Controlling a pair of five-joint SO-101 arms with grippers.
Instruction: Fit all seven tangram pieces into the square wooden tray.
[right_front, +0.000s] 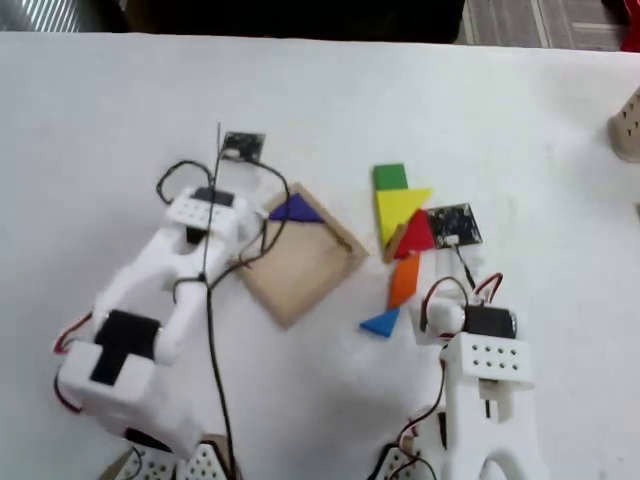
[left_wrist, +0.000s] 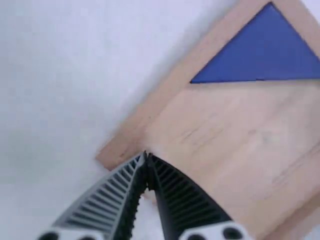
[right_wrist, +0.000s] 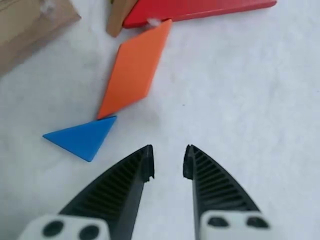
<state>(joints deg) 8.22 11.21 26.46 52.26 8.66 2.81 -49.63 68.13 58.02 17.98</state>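
The square wooden tray (right_front: 300, 265) lies turned like a diamond, with a dark blue triangle (right_front: 295, 210) in its far corner. My left gripper (left_wrist: 146, 159) is shut and empty, its tips just over the tray's rim (left_wrist: 130, 135) near a corner, apart from the blue triangle (left_wrist: 265, 52). To the right of the tray lie a green square (right_front: 390, 177), a yellow triangle (right_front: 400, 207), a red triangle (right_front: 416, 235), a small wood-coloured piece (right_front: 393, 243), an orange parallelogram (right_front: 404, 280) and a small blue triangle (right_front: 381, 322). My right gripper (right_wrist: 168, 161) is open over bare table beside the small blue triangle (right_wrist: 80, 137) and the orange parallelogram (right_wrist: 134, 67).
The white table has free room all around the pieces. Black cables (right_front: 212, 330) trail over the left arm (right_front: 160, 290). The right arm (right_front: 485, 360) stands close to the loose pieces. A pale perforated object (right_front: 628, 125) sits at the far right edge.
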